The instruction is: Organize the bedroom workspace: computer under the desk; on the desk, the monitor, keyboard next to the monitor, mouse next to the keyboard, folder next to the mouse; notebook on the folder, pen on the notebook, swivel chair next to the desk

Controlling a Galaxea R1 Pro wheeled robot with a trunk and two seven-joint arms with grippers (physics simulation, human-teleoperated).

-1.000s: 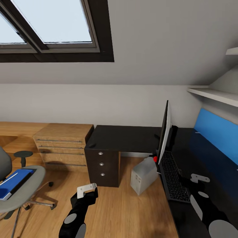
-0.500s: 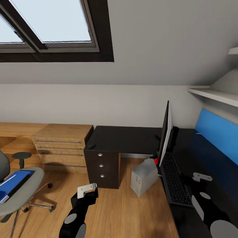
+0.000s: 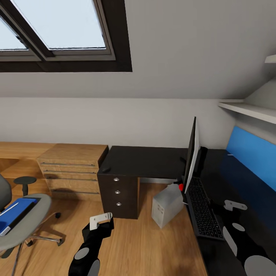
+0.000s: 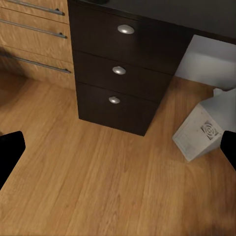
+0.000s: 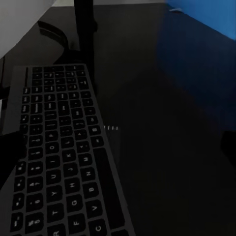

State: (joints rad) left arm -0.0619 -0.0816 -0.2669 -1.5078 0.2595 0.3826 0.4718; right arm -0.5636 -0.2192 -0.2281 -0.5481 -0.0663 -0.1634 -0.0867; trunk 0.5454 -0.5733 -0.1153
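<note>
Left claw: over bare plank floor, wide open — a dark fingertip at each edge of its wrist view, nothing between them.
Right claw: over the counter top, beside the keyboard; spread wide in its wrist view, empty.
Keyboard: flat on the counter, just to the left of the right claw, running toward the monitor.
Monitor: upright on the counter, seen edge-on, ahead of the right claw past the keyboard's far end; red dot at its lower corner.
Computer: pale tower on the floor, tilted, between the two claws, ahead and right of the left claw — beside the dark drawers.
Mouse: small dark oval on the counter's left corner above the drawers, ahead of the left claw.
Chair: well to the left of the left claw, seat partly cut off by the picture edge.
Folder: blue, lying on the chair seat; something dark lies on it, too small to tell what.
Oak drawers: left of the dark drawers, against the wall.
</note>
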